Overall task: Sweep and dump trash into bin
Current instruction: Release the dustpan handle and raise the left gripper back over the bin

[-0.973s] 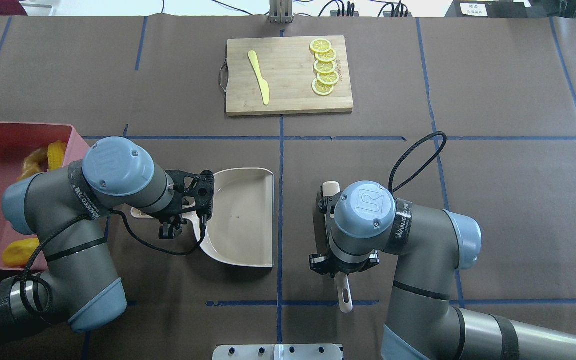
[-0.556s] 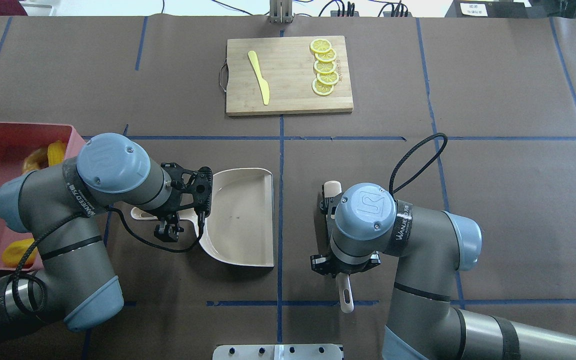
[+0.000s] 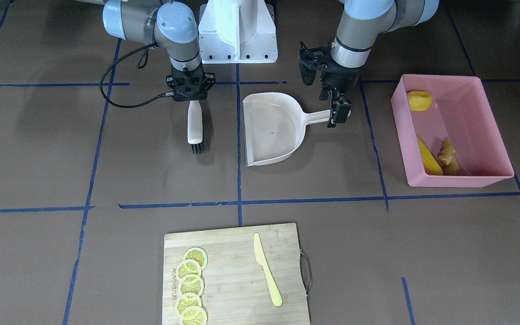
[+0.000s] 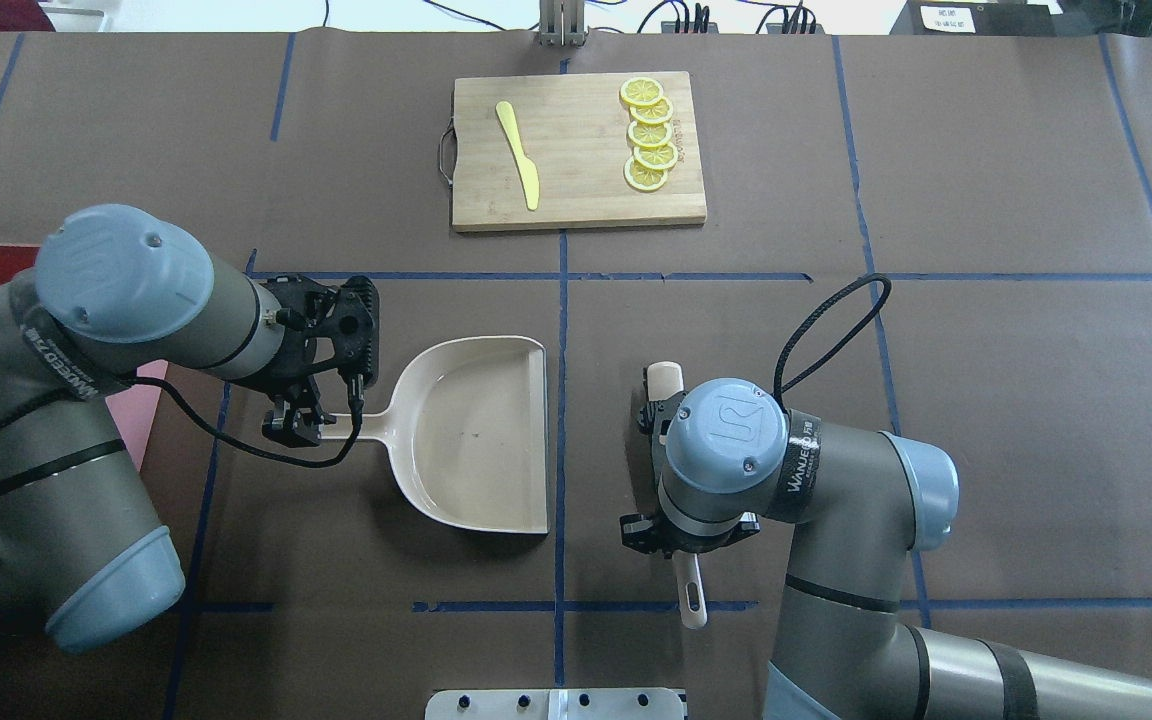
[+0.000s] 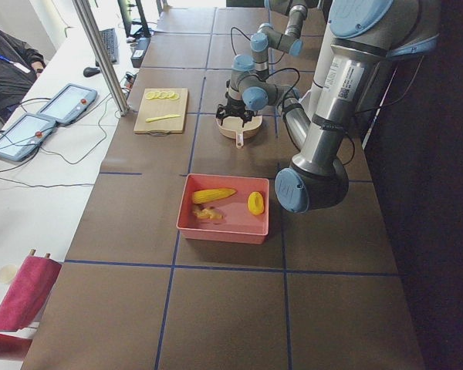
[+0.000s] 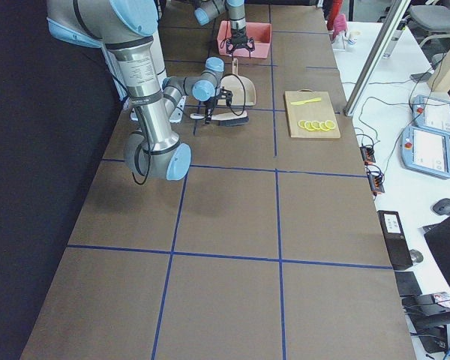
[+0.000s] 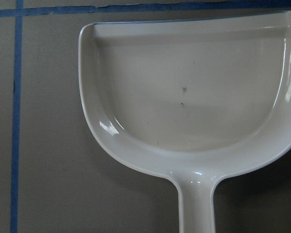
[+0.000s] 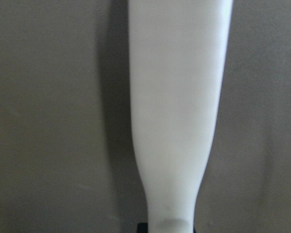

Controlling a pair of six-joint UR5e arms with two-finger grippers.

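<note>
The trash lies inside the pink bin (image 3: 403, 135): a yellow lump (image 3: 419, 100) at one end, a corn cob (image 3: 429, 159) and a ginger root (image 3: 448, 155) at the other. The beige dustpan (image 4: 476, 430) rests flat on the table with nothing in it. My left gripper (image 4: 294, 428) hangs open over the tip of its handle. In the left wrist view the pan (image 7: 194, 97) fills the frame from above. My right gripper (image 4: 686, 532) is shut on the white brush (image 3: 193, 124), which lies low on the table with its bristles pointing away from me.
A wooden cutting board (image 4: 576, 190) with a pale yellow knife (image 4: 518, 155) and lemon slices (image 4: 648, 132) sits at the far middle. The bin stands at my far left, partly under my left arm (image 4: 86, 330). Blue tape lines cross the brown table cover.
My left gripper has opened and risen above the tip of the dustpan handle; the dustpan has stayed put. The right arm has shifted only slightly and the brush has barely moved.
</note>
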